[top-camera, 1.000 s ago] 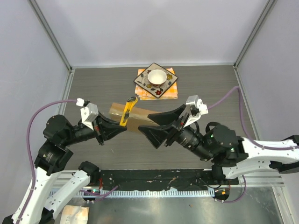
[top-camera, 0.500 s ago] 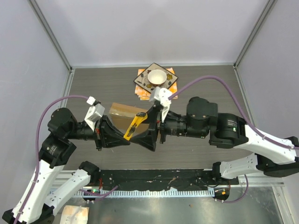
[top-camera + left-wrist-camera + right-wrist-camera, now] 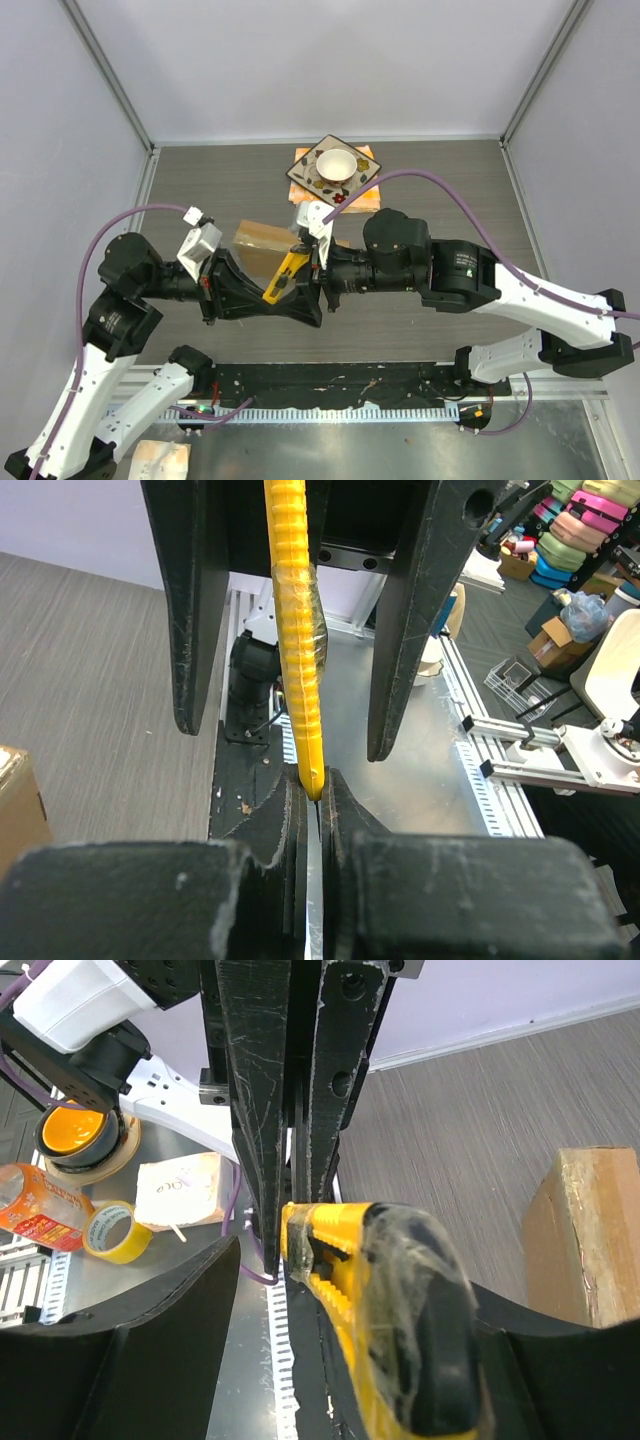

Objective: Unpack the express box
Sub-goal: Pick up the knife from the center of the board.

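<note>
Yellow utility knife [image 3: 300, 630] was pinched by its end in the clenched left gripper [image 3: 316, 798]; the right gripper [image 3: 290, 735] stood spread around it, fingers apart from it; the express box [image 3: 255, 240] lay just behind, midway between the near and far edges of the counter [image 3: 450, 180].

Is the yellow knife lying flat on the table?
No, the yellow utility knife is pinched at one end in the shut jaws of the left gripper, held up off the table.
</note>
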Available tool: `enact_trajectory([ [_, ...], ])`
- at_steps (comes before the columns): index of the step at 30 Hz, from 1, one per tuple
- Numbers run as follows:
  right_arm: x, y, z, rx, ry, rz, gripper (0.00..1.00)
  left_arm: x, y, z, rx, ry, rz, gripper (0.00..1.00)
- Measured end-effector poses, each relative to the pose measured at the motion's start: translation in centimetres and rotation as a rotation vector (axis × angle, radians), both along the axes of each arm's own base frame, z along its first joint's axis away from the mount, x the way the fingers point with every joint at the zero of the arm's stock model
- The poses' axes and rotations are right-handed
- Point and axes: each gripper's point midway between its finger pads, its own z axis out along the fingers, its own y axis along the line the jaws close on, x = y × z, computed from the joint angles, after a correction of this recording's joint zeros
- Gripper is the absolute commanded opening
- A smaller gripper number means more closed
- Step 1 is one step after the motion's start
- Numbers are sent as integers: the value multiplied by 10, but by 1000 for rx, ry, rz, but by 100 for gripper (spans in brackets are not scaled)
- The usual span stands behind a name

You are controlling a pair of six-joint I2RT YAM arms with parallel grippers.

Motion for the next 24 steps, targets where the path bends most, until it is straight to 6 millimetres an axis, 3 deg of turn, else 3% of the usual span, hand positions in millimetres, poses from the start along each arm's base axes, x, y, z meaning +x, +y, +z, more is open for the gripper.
enact_trajectory([
  [3, 2, 1, 2, 14, 0, 4, 65, -2, 1, 0, -3, -4, 0, 0],
  [7, 5, 0, 9, 44, -2, -2, 49, -3, 1, 0, -4, -7, 0, 0],
  [16, 10, -7, 33, 128, -14, -21, 44, -2, 1, 0, -4, -6, 1, 0],
  [22, 9, 2, 31, 136, 4, -1, 40, -2, 1, -1, -3, -5, 2, 0],
  [24, 9, 8, 26, 124, 13, 8, 31, -2, 1, -1, -3, -5, 2, 0],
])
